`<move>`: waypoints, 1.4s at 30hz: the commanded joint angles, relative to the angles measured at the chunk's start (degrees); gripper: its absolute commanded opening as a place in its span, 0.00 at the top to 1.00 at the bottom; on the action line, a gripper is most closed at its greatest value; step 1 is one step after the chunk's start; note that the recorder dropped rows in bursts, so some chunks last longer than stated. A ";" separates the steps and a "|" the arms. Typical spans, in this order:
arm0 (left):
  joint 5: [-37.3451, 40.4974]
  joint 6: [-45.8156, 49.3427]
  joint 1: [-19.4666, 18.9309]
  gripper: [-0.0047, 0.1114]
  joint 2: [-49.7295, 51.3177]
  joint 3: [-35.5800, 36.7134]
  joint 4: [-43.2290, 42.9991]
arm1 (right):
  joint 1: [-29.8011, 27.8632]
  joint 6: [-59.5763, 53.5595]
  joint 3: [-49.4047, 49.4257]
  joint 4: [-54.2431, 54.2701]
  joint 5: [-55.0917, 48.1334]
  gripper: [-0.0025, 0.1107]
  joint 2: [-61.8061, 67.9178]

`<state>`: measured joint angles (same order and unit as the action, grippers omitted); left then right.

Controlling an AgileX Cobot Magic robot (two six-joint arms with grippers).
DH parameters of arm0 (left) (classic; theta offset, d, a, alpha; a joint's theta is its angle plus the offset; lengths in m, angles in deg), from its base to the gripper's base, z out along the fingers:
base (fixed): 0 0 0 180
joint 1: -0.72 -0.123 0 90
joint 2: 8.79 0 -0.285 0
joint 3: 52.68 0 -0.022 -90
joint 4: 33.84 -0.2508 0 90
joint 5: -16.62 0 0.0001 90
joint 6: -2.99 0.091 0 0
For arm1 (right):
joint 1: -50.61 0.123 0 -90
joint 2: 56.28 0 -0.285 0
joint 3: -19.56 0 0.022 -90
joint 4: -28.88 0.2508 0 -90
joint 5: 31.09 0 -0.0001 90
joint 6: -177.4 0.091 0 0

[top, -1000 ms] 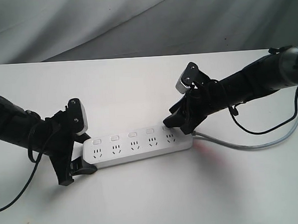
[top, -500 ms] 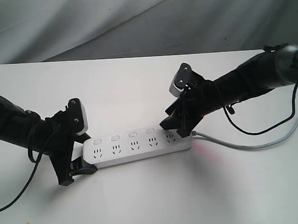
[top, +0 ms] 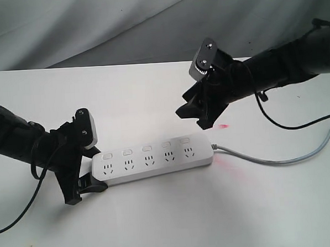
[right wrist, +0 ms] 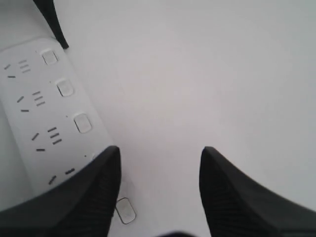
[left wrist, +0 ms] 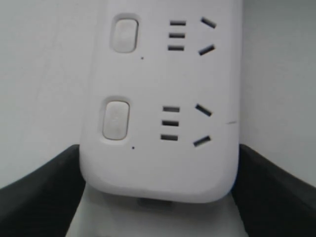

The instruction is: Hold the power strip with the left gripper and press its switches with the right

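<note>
White bench [top: 159,229] carried the power strip [top: 156,164] lying flat, its long axis running left to right with the cord end on the right. The left pincer [top: 86,191] clamped the strip's left end across its width. The right pincer [top: 191,119], jaws part open and empty, hung above and behind the cord end. The row of switches [top: 147,149] lay below it, the rightmost one nearest.

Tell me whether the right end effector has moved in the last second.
Yes. The right end effector has risen off the power strip at its cord end; the strip itself lies unmoved.
</note>
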<state>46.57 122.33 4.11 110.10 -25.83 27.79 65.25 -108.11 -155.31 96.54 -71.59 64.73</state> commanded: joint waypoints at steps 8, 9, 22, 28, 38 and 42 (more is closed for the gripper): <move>-1.66 0.63 -0.08 0.56 0.36 0.03 -0.74 | 0.10 9.23 20.51 -4.79 3.58 0.57 -33.60; -1.66 0.63 -0.08 0.56 0.36 0.03 -0.74 | 0.10 10.05 22.22 -5.11 3.90 0.57 -36.35; -1.66 0.63 -0.08 0.56 0.36 0.03 -0.74 | 0.10 22.20 43.03 -5.88 6.91 0.58 -73.59; -1.66 0.63 -0.08 0.56 0.36 0.03 -0.74 | 0.10 22.07 48.09 -5.88 7.45 0.82 -78.47; -1.66 0.63 -0.08 0.56 0.36 0.03 -0.74 | 0.10 23.26 48.21 -5.76 8.65 0.98 -78.26; -1.66 0.63 -0.08 0.56 0.36 0.03 -0.74 | 0.10 23.68 48.21 -5.86 8.27 0.98 -78.26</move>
<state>46.57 122.33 4.11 110.10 -25.83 27.79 65.25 -85.05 -107.41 90.86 -63.08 -13.32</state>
